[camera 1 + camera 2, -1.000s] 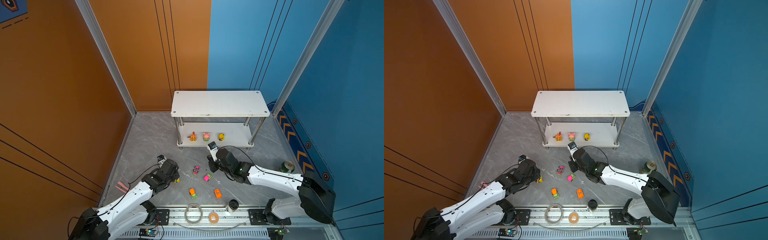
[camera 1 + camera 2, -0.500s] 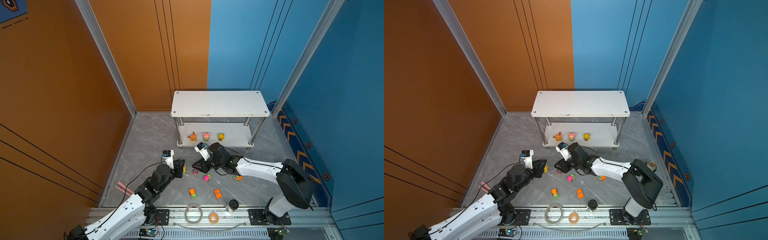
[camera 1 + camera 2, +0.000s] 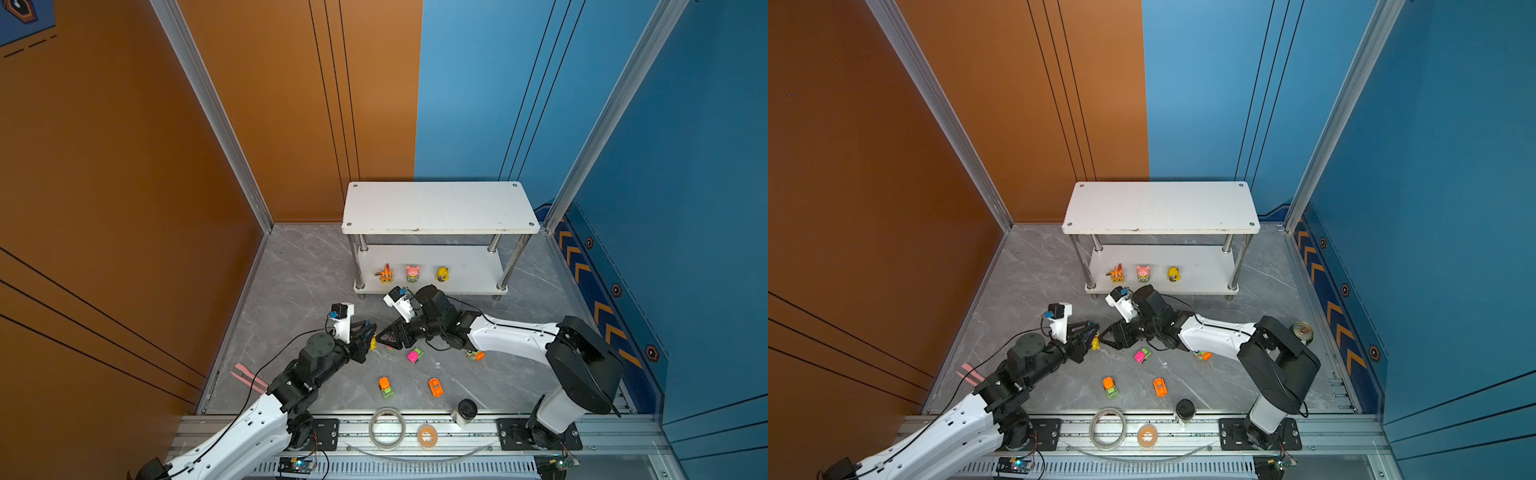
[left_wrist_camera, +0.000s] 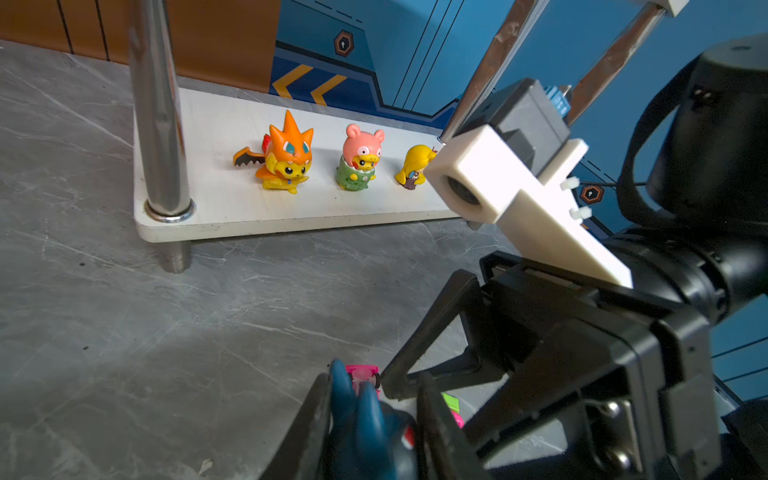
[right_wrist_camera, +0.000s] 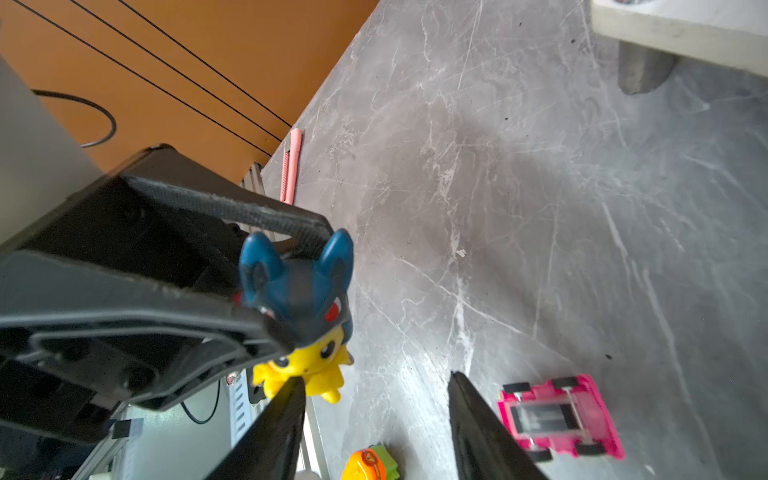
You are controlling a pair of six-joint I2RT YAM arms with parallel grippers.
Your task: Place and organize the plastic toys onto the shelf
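Observation:
My left gripper [image 3: 371, 338] [image 4: 374, 386] is shut on the blue-grey figurine [image 5: 295, 291] [image 4: 365, 419], a blue hood over a yellow body, well above the floor. My right gripper [image 3: 384, 337] [image 5: 376, 378] faces it tip to tip. Its jaws are open and empty, and one fingertip is next to the figurine's yellow feet. Orange [image 3: 386, 274], pink [image 3: 412, 274] and yellow [image 3: 442, 274] figurines stand in a row on the lower board of the shelf [image 3: 440, 205]. A pink car [image 5: 559, 415] lies beside the right gripper. More cars [image 3: 414, 355] [image 3: 475, 355] [image 3: 385, 386] [image 3: 435, 386] sit on the floor.
Two tape rolls [image 3: 386, 428] [image 3: 427, 435] and a black-capped cup [image 3: 465, 411] lie along the front rail. A pink-handled tool rests by the left wall. A green can [image 3: 1302, 331] stands at the right behind the right arm.
The right arm swung left from the shelf front to meet the left gripper, and its jaws opened. The left arm reached forward and right with the figurine still held.

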